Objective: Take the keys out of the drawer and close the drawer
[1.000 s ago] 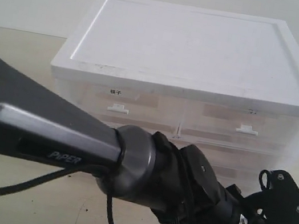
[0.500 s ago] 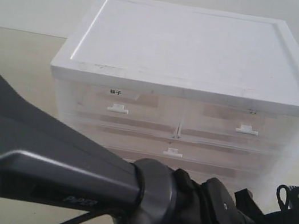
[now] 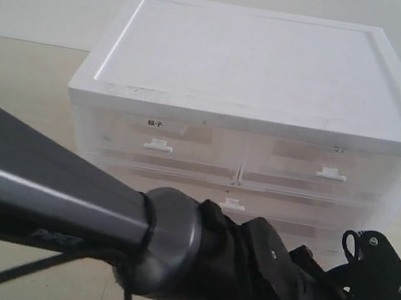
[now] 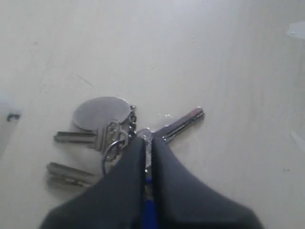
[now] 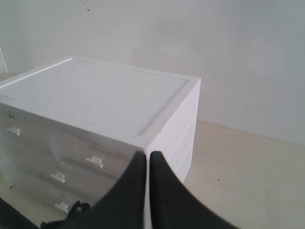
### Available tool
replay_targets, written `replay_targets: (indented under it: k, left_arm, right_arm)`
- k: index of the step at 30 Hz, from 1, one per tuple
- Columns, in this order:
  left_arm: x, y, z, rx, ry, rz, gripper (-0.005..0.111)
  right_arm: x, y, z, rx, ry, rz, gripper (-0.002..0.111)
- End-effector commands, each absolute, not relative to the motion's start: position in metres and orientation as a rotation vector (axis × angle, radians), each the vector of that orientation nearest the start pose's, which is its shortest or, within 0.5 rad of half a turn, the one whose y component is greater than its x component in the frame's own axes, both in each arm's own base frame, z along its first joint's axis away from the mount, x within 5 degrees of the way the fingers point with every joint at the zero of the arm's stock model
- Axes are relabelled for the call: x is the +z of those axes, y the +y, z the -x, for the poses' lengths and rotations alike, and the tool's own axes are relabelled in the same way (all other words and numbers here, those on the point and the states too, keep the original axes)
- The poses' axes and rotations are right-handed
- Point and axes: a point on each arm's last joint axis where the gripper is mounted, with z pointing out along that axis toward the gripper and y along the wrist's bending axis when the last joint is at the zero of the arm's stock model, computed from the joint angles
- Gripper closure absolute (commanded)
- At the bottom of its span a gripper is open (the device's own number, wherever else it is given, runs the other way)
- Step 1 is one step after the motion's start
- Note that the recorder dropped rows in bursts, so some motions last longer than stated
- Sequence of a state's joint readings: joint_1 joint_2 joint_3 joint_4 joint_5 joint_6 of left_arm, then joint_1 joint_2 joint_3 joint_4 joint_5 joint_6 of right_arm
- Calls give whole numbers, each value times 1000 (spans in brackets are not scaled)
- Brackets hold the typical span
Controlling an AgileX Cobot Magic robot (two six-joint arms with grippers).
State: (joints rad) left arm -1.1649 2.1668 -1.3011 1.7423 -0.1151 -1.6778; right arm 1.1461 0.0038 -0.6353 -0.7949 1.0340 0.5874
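The keys (image 4: 109, 138) lie spread on the pale tabletop in the left wrist view, with a round grey tag (image 4: 101, 112) and several silver blades. My left gripper (image 4: 147, 140) is shut on the bunch at its ring, and the blue fob (image 4: 148, 210) shows between the fingers. The drawer (image 3: 291, 207), the middle tier with a small white tab handle (image 3: 232, 203), sits flush in the cabinet (image 3: 261, 67). My right gripper (image 5: 147, 155) is shut on nothing, off the cabinet's front corner.
My left arm (image 3: 168, 245) crosses the foreground low in front of the cabinet and hides its lowest tier. Two half-width top drawers (image 3: 158, 145) are pushed in. A plain wall stands behind, and bare tabletop (image 5: 248, 162) lies beside the cabinet.
The left arm dipped lower and to the right, then came back up and left. The middle drawer's handle, hidden one second ago, now shows above the arm.
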Motion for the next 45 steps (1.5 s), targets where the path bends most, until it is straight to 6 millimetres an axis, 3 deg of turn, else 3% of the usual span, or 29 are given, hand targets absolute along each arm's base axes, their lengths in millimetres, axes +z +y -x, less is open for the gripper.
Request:
replay_targets:
  k: [1, 3, 4, 9, 13, 16, 18, 20, 22, 28, 34, 40, 45]
  left_arm:
    - [147, -386, -175, -607, 1989, -1344, 102]
    - [175, -365, -169, -617, 1954, -1317, 102]
    - [200, -350, -161, -635, 1905, -1305, 102]
    - [269, -298, -136, -678, 1722, -1257, 102]
    - [326, -219, -99, -750, 1527, -1132, 102]
    - [346, -158, -70, -846, 1416, -996, 102]
    - [349, -135, -59, -891, 1373, -938, 102]
    - [350, -98, -42, -972, 1297, -838, 102]
    - [348, -80, -32, -1024, 1251, -793, 102]
    - [353, -47, -10, -1100, 1086, -774, 102]
    - [354, -37, -5, -1102, 1037, -753, 102]
    - [353, -32, -10, -970, 992, -728, 102]
    - [331, -34, -26, -772, 1153, -744, 102]
  right_arm:
    - [334, -59, -35, 367, 1663, 384, 108]
    - [331, -61, -36, 347, 1698, 377, 108]
    - [327, -63, -36, 317, 1743, 366, 108]
    - [321, -67, -37, 253, 1808, 367, 108]
    - [323, -66, -37, 276, 1786, 366, 108]
    - [323, -66, -37, 276, 1786, 366, 108]
    - [323, -66, -37, 276, 1786, 366, 108]
    - [323, -66, -37, 276, 1786, 366, 108]
    - [323, -66, -37, 273, 1790, 365, 108]
    - [322, -66, -37, 271, 1792, 365, 108]
    - [322, -66, -37, 271, 1792, 365, 108]
    - [322, -66, -37, 271, 1792, 365, 108]
    - [322, -66, -37, 271, 1792, 365, 108]
